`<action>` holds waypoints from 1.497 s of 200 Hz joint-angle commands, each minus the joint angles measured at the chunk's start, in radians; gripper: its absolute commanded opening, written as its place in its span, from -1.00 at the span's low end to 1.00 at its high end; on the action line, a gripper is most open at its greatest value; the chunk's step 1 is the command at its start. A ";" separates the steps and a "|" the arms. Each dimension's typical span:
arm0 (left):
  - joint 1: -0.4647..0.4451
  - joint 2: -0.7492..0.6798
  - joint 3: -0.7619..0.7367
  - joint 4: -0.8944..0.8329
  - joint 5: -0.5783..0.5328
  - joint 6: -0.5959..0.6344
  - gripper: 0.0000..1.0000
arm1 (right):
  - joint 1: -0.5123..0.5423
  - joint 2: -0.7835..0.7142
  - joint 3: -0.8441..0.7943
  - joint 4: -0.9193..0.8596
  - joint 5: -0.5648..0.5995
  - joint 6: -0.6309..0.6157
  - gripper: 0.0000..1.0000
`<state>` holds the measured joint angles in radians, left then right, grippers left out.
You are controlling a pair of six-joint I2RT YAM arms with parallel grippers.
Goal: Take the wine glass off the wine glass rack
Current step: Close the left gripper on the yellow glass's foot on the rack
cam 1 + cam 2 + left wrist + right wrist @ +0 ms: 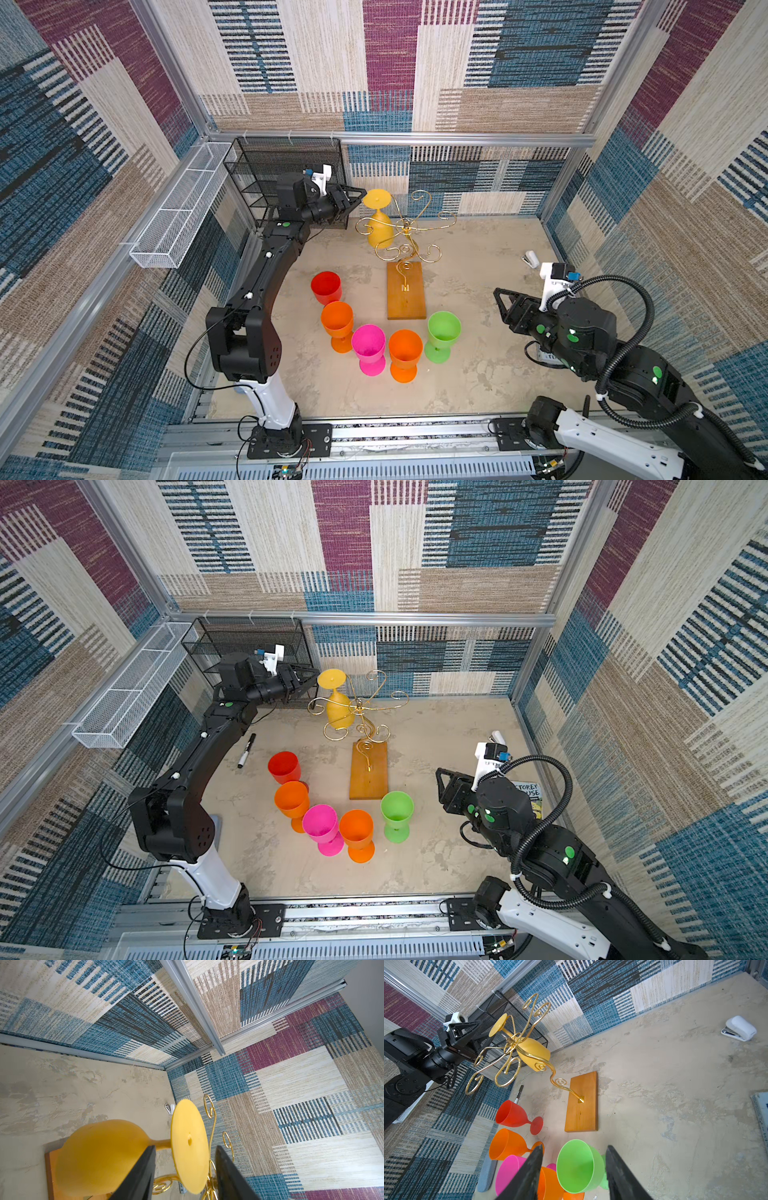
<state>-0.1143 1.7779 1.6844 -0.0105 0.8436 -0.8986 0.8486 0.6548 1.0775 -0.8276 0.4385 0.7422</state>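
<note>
Left arm (249, 286) and right arm (586, 328): 2 black bodies, white lower links (276, 399), green dots (573, 337); ribbed hose (649, 309) along the right.

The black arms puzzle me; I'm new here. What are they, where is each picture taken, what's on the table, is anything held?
They are two robot arms, each ending in a two-fingered tool. Two pictures look down from overhead; two come from cameras on the wrists. On the table stand a gold wire rack on a wooden base and five coloured glasses. A yellow glass hangs upside down on the rack. The left tool is open beside its foot; the right tool is open. Nothing is held.
</note>
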 commanded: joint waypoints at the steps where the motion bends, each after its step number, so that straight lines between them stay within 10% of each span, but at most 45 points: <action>1: -0.008 0.006 0.011 0.042 0.024 -0.014 -0.04 | 0.000 -0.003 -0.002 0.049 0.020 -0.006 0.02; 299: 0.004 0.044 0.041 0.189 0.104 -0.181 -1.00 | 0.000 -0.020 -0.017 0.086 0.009 -0.026 0.02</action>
<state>-0.1177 1.8156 1.7042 0.1013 0.9230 -1.0290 0.8486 0.6353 1.0557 -0.7826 0.4446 0.7273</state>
